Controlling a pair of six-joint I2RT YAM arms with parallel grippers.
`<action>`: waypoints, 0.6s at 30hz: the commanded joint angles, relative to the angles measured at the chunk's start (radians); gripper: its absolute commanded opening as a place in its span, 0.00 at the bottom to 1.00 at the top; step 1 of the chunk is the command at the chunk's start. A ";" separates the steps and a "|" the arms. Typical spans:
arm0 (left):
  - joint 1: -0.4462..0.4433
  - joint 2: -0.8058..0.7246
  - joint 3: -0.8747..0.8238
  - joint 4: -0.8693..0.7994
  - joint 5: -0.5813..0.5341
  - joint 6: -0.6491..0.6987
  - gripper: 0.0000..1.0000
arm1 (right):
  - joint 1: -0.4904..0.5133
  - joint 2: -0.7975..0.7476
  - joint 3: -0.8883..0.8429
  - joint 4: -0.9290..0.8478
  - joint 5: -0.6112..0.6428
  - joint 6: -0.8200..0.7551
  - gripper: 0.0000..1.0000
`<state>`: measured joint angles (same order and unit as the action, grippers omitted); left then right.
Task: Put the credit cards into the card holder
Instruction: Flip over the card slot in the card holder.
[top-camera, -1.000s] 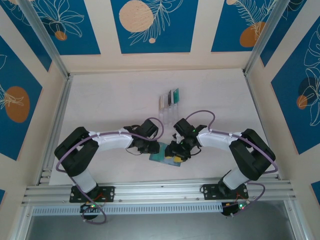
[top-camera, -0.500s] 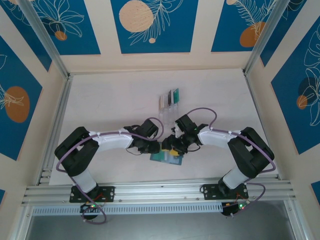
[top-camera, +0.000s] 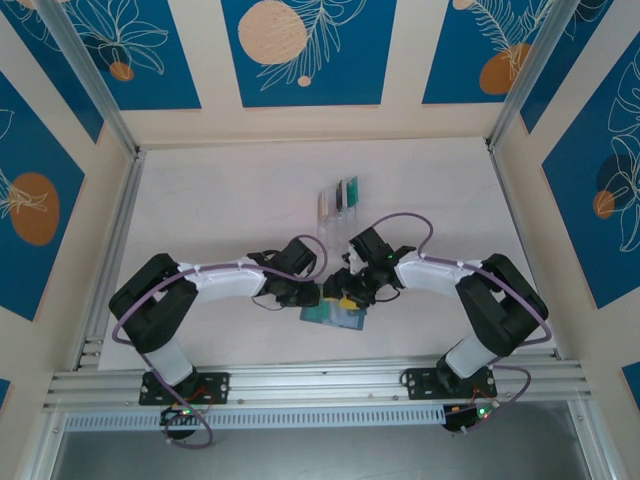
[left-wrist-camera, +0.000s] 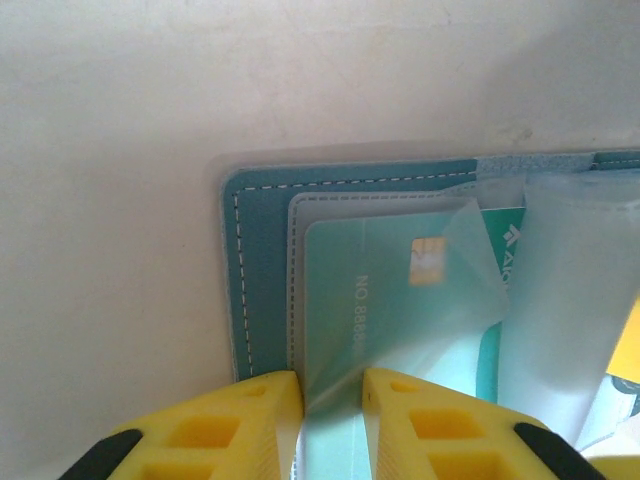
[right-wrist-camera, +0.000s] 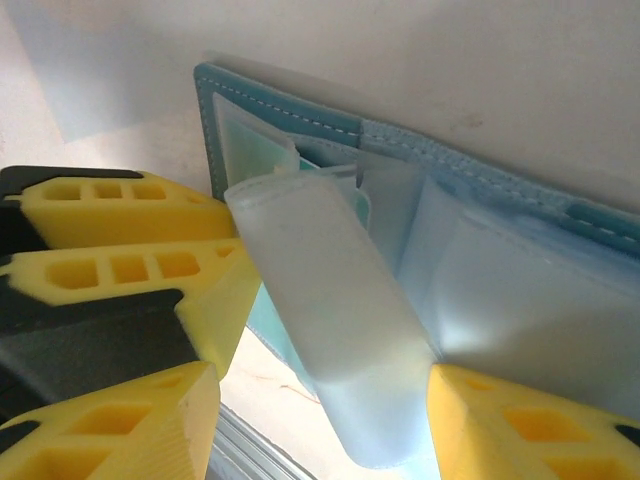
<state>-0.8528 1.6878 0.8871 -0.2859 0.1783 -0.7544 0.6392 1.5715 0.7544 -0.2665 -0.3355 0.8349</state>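
The card holder (top-camera: 336, 318) lies open on the table between both grippers. In the left wrist view its teal stitched cover (left-wrist-camera: 256, 270) shows, with a teal-green credit card (left-wrist-camera: 390, 300) with a gold chip lying in a pale pocket. My left gripper (left-wrist-camera: 333, 402) is part open around the edge of a lifted see-through pocket leaf (left-wrist-camera: 470, 270). In the right wrist view my right gripper (right-wrist-camera: 320, 430) stands open, its fingers (right-wrist-camera: 530, 425) wide apart around a curled clear pocket leaf (right-wrist-camera: 330, 300). The left gripper's yellow fingers (right-wrist-camera: 130, 235) sit just beside it. More credit cards (top-camera: 347, 192) stand upright farther back.
A clear slotted rack (top-camera: 332, 212) holds the upright cards behind the grippers, near the table's middle. The aluminium rail (top-camera: 320, 380) runs along the near edge in front of the wallet. Cream walls (top-camera: 300, 125) with blue panels enclose the table on three sides.
My right gripper has shifted slightly up and left over the wallet and its jaws have spread wider. The left gripper holds its place.
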 joint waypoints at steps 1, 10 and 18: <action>-0.009 0.081 -0.062 -0.039 -0.018 -0.016 0.25 | 0.003 0.012 0.024 0.045 -0.077 0.009 0.58; -0.005 0.049 -0.086 -0.021 -0.023 -0.057 0.24 | 0.005 0.018 0.033 0.146 -0.154 0.082 0.61; 0.016 -0.019 -0.096 -0.008 0.034 -0.070 0.25 | -0.008 0.101 -0.025 0.316 -0.218 0.183 0.60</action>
<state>-0.8345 1.6508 0.8356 -0.2386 0.1886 -0.8188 0.6254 1.6295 0.7490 -0.0917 -0.5083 0.9470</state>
